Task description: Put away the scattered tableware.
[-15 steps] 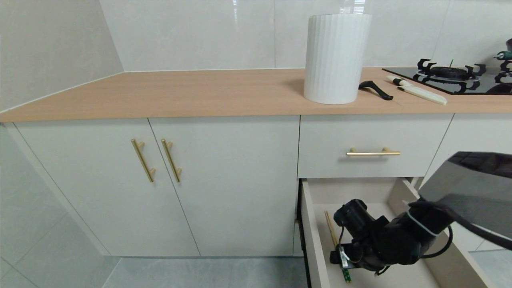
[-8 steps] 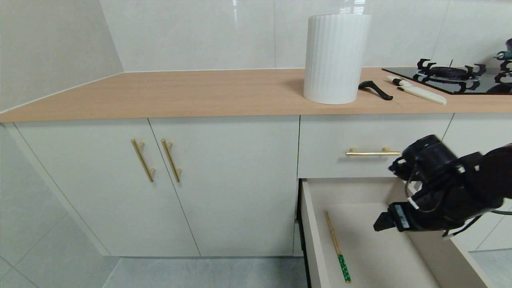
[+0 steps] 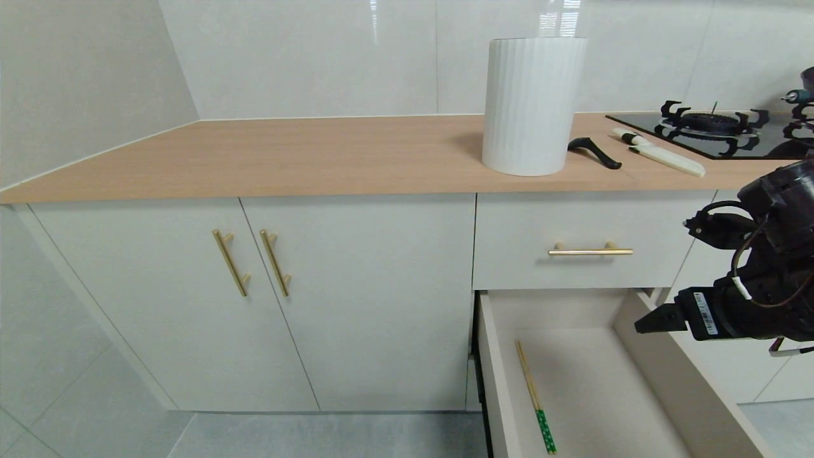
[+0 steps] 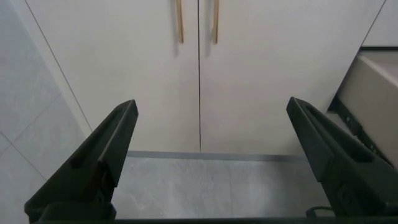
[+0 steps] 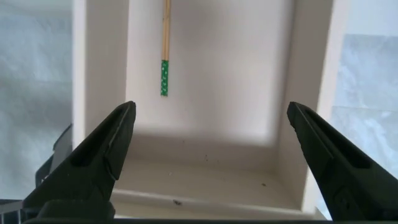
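A pair of wooden chopsticks (image 3: 533, 395) with green ends lies along the left side of the open lower drawer (image 3: 661, 381). My right gripper (image 3: 652, 321) hangs above the drawer's right wall, open and holding nothing. From the right wrist view, the chopsticks (image 5: 165, 56) lie on the drawer floor well below the open right gripper (image 5: 211, 162). On the counter lie a black-handled utensil (image 3: 594, 151) and a white knife (image 3: 658, 151). My left gripper (image 4: 211, 162) is open and holds nothing, down low facing the cabinet doors (image 4: 199, 68).
A tall white ribbed container (image 3: 533, 105) stands on the wooden counter (image 3: 286, 152) beside the utensils. A gas hob (image 3: 709, 124) lies at the far right. The upper drawer (image 3: 591, 238) is closed, as are the double doors (image 3: 254, 299) to the left.
My right gripper has risen out of the drawer, up and to the right, leaving the chopsticks lying inside. The head camera has tilted slightly.
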Robot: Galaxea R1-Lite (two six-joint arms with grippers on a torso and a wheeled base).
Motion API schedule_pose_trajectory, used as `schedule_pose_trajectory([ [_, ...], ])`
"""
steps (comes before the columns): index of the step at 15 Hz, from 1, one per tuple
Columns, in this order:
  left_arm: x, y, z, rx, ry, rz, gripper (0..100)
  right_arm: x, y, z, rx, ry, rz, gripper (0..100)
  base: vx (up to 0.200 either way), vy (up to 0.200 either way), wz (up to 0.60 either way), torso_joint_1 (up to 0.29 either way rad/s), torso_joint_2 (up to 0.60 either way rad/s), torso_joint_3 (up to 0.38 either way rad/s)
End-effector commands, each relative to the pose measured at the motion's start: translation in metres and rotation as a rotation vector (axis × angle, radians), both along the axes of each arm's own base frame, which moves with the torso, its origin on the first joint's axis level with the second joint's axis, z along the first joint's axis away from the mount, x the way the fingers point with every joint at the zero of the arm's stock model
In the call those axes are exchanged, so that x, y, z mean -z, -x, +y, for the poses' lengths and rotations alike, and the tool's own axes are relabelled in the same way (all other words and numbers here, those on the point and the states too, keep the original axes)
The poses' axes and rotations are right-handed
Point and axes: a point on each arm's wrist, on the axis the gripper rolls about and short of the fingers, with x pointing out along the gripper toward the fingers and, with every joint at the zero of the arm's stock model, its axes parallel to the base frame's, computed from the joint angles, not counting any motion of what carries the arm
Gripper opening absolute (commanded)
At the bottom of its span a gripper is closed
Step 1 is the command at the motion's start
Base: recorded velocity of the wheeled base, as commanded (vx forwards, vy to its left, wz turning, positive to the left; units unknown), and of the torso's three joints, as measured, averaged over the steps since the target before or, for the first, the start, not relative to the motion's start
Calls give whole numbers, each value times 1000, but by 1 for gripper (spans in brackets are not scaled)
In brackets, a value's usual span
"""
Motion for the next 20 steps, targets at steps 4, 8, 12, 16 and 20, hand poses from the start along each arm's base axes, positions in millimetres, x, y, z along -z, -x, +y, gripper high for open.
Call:
schedule_pose_trajectory([
  [4, 0, 0, 0, 0, 0, 1, 100, 2, -1, 1, -2, 2, 8, 100, 0, 0, 0, 133, -402, -292],
  [8, 0, 0, 0, 0, 0, 1, 100, 6, -4, 1, -3, 7, 23, 100, 0, 0, 0, 172, -489, -290],
  [12, 0, 0, 0, 0, 0, 1, 100, 6, -4, 2, -3, 7, 23, 100, 0, 0, 0, 190, -465, -279],
  [16, 0, 0, 0, 0, 0, 1, 100, -13, -35, -10, 0, 48, -203, 100, 0, 0, 0, 68, -161, -93],
  [20, 0, 0, 0, 0, 0, 1, 100, -20, -118, -17, -1, 92, -355, 100, 0, 0, 0, 0, 0, 0],
])
